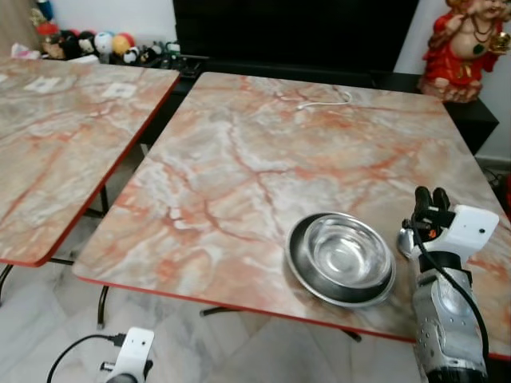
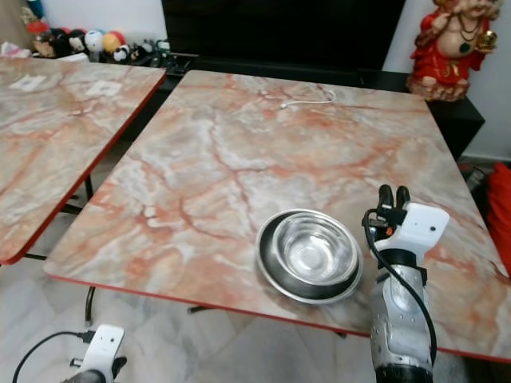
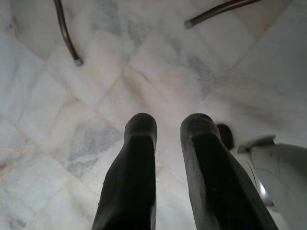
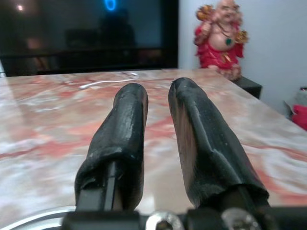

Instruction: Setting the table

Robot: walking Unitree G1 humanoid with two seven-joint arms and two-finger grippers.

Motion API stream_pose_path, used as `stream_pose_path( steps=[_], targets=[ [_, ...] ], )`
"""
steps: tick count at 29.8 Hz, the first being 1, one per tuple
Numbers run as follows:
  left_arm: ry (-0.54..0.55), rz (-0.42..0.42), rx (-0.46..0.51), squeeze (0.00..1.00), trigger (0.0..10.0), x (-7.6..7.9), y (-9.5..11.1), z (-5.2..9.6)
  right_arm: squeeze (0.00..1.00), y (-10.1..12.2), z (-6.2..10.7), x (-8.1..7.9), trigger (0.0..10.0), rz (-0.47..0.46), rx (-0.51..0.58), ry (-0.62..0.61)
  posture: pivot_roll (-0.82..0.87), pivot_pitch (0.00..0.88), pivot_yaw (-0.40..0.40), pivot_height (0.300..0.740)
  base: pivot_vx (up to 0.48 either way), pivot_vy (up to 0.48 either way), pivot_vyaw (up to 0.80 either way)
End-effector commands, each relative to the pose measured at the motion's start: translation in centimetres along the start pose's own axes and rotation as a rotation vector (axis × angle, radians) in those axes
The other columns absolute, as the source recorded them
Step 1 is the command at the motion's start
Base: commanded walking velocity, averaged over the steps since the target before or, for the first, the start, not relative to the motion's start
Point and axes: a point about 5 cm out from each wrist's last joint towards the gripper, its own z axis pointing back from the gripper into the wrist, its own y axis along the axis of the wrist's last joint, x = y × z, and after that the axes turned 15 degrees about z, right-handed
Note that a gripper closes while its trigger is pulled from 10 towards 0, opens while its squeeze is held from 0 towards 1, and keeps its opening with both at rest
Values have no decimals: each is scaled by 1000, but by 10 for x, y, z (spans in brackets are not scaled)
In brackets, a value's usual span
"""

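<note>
A shiny steel bowl (image 1: 343, 249) rests on a steel plate (image 1: 297, 263) near the front right of the marble table (image 1: 239, 159). My right gripper (image 1: 431, 195) hovers well above the table just right of the plate, fingers pointing away from me. Its black fingers (image 4: 129, 120) stand a narrow gap apart with nothing between them. A small shiny thing (image 1: 405, 242), perhaps a spoon's head, lies beside the plate, partly hidden by the wrist. My left gripper (image 3: 168, 122) hangs below table height over the floor, holding nothing.
A second marble table (image 1: 56, 136) stands to the left across a narrow gap. A white cable (image 1: 323, 102) lies at the far edge. Behind are a dark TV unit (image 1: 295, 32), a red statue (image 1: 463, 48) and small toys (image 1: 96, 41). Table legs (image 3: 67, 38) stand on the tiled floor.
</note>
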Motion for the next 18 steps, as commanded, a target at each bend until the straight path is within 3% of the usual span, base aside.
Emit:
stream_pose_path(
  steps=[1, 18],
  targets=[
    [18, 15, -27, 0, 10000, -5, -5, 1, 0, -2, 1, -5, 10000, 9, -4, 21, 116, 22, -35, 740, 0, 480, 0],
    [20, 18, -24, 0, 10000, -4, -4, 1, 0, 1, -1, -12, 10000, 6, 20, 35, 123, 14, -38, 740, 0, 480, 0]
  ],
)
